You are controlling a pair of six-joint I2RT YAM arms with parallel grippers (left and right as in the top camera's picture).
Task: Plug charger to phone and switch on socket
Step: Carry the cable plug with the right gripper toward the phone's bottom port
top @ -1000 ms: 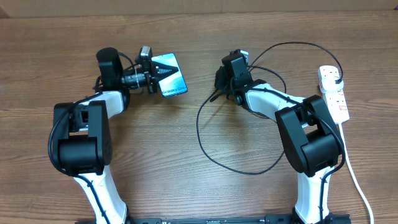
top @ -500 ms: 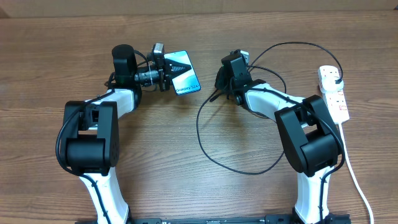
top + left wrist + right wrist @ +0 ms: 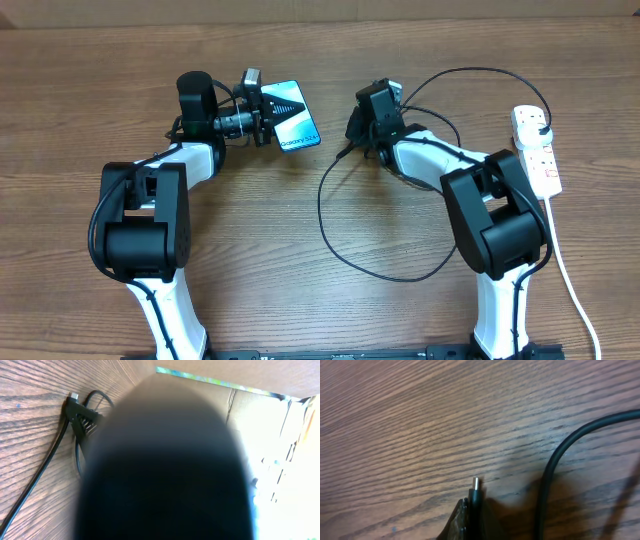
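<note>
My left gripper [image 3: 266, 119] is shut on the phone [image 3: 291, 113], holding it by its left short edge with the blue-teal screen tilted up; the "Galaxy S24" edge faces the table's front. In the left wrist view the phone [image 3: 165, 470] is a dark blur that hides the fingers. My right gripper [image 3: 353, 138] is shut on the charger's connector end, a short gap right of the phone. The silver tip [image 3: 476, 483] sticks out from the fingers just above the wood. The black charger cable [image 3: 330, 225] loops across the table. Its plug [image 3: 541, 124] sits in the white socket [image 3: 538, 156].
The socket's thick white cord [image 3: 572, 285] runs down the right side to the table's front edge. The cable loop lies between the two arm bases. In the left wrist view the right gripper [image 3: 80, 412] with the connector shows at upper left. A cardboard wall stands behind the table.
My left gripper has carried the phone to the right, closer to the right gripper and the connector. The right arm has hardly moved.
</note>
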